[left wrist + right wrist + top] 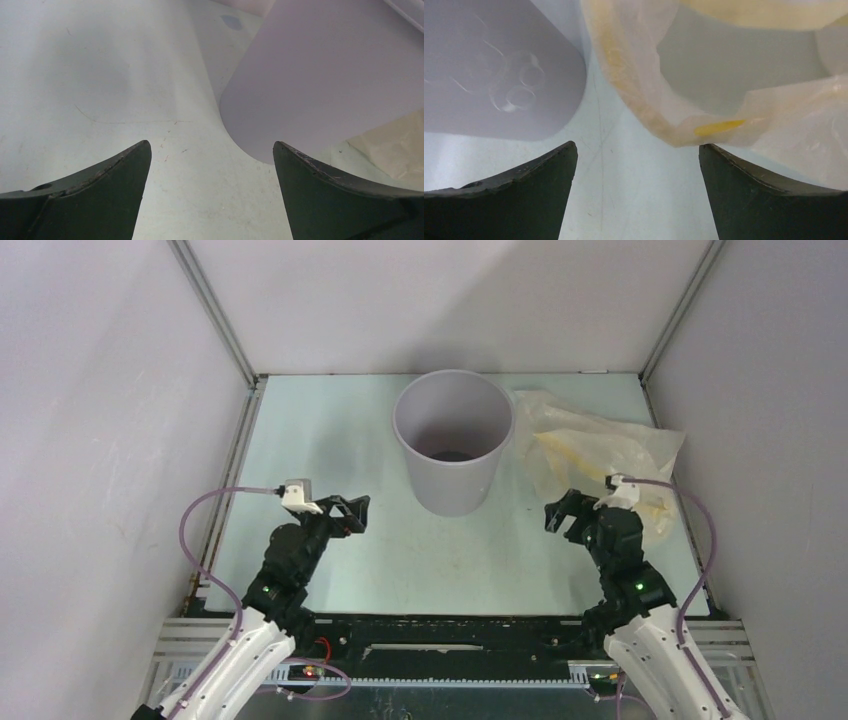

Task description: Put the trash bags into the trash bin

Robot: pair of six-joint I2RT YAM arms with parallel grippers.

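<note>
The light grey round trash bin stands upright at the middle back of the table, with nothing visible inside it. The pale yellow-cream crinkly trash bag lies crumpled on the table just right of the bin. My left gripper is open and empty, well above the table to the bin's near left; the bin's wall fills the upper right of the left wrist view. My right gripper is open and empty, near the bag's front edge; the bin shows at upper left of the right wrist view.
The pale green table is enclosed by white walls with metal corner posts at the back left and right. A metal rail runs along the near edge between the arm bases.
</note>
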